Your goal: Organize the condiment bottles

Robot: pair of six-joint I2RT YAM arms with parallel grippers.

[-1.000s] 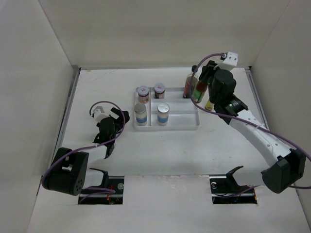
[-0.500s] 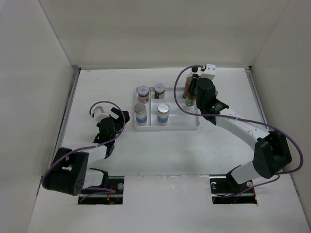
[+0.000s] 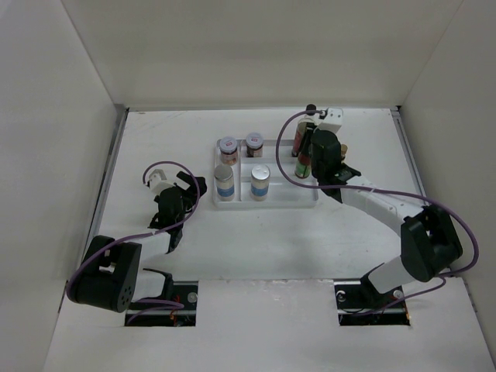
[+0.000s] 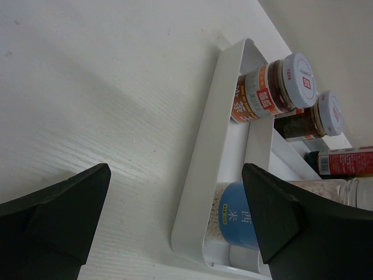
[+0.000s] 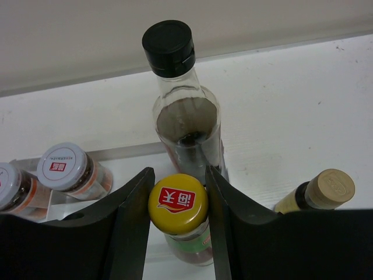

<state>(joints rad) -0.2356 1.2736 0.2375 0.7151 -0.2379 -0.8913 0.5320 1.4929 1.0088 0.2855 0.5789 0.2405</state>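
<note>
Altogether, seven condiment bottles and one tray.

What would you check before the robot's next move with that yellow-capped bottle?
1. Right gripper shut on the yellow-capped bottle: ok.
2. Bottle upright: ok.
3. Its base resting in the tray: cannot tell.
4. Room from the tall bottle: not ok, it stands close behind.
5. Left gripper open, clear of the tray: ok.
6. Tiny bottle in the tray: not ok, it stands outside.
</note>
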